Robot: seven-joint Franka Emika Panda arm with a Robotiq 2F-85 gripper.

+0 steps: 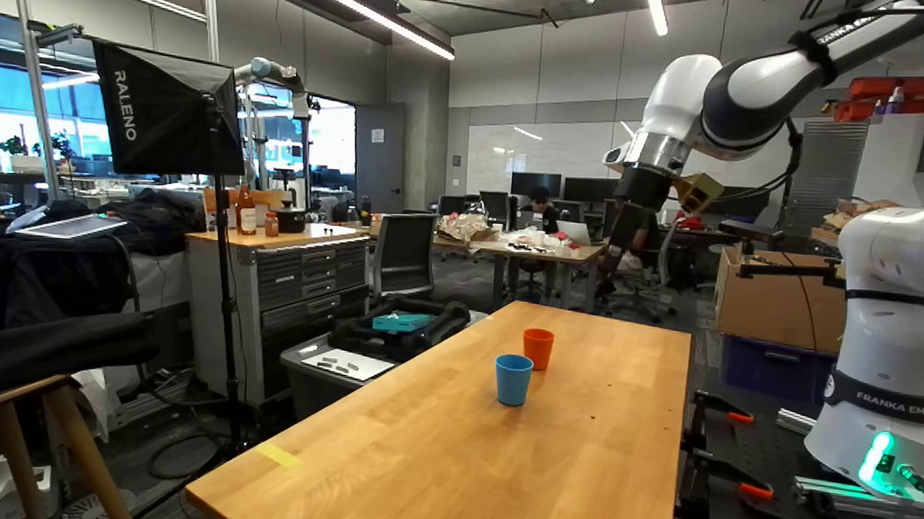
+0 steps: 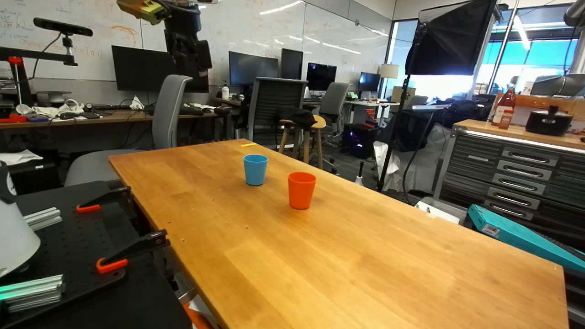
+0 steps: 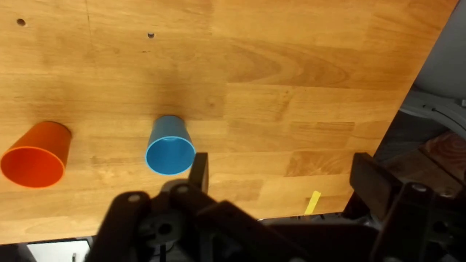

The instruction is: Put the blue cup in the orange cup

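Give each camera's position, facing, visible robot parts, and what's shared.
In an exterior view: near the yellow tape end, facing along the wooden table; arm and base at right.
In an exterior view: near the opposite end, facing that tape; arm's end top left, base edge left.
Wrist view: on the arm's end, facing down at the table; spread fingers at bottom.
Both exterior views share black softbox, blue cup and orange cup.

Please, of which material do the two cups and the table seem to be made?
The blue cup: probably plastic, smooth satin finish, judging by its even colour and thin rim. The orange cup: likely similar smooth plastic, by the same signs. The table: wood, perhaps varnished; grain, joined strips and soft sheen show.
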